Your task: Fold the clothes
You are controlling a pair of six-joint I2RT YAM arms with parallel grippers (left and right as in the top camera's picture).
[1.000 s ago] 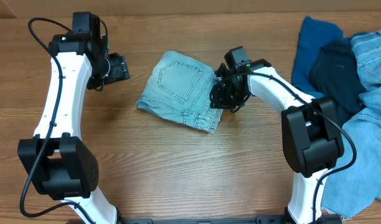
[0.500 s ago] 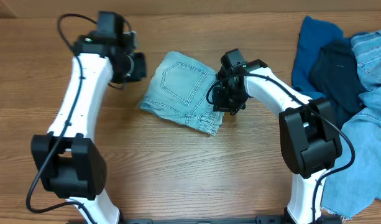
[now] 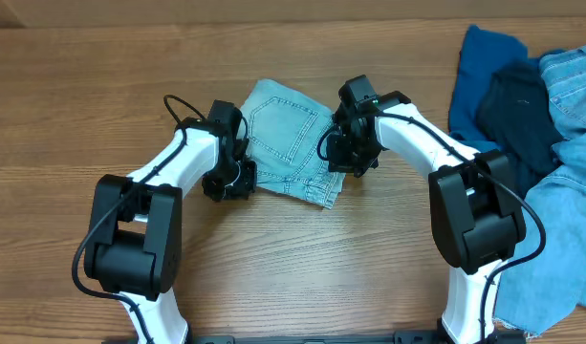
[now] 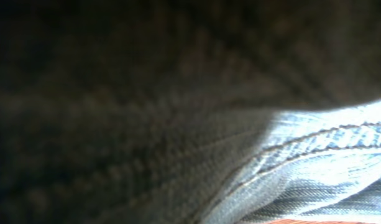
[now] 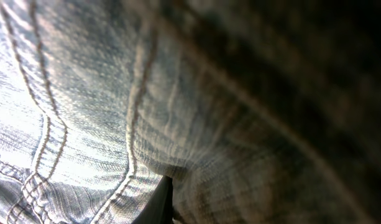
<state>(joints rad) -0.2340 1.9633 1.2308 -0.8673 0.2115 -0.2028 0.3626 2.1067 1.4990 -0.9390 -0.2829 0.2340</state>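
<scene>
The folded pale denim jeans point(image 3: 285, 134) lie in the middle of the table, a stitched back pocket facing up. My left gripper point(image 3: 237, 178) is shut and pressed against their lower left edge. In the left wrist view, shadowed denim point(image 4: 327, 155) fills the frame and hides the fingers. My right gripper point(image 3: 348, 158) is closed on the jeans' right edge. The right wrist view shows denim point(image 5: 72, 93) bulging over one dark fingertip point(image 5: 160, 202). I cannot see any cloth pinched in the left gripper.
More clothes are piled at the right edge: a royal blue garment point(image 3: 484, 67), a dark navy one point(image 3: 512, 110) and light denim point(image 3: 570, 191). The wooden table point(image 3: 273, 268) runs in front of the jeans between the two arm bases.
My left arm swung in from the far left down to the jeans' lower left edge, and its gripper closed on the way. The right gripper stayed at the right edge.
</scene>
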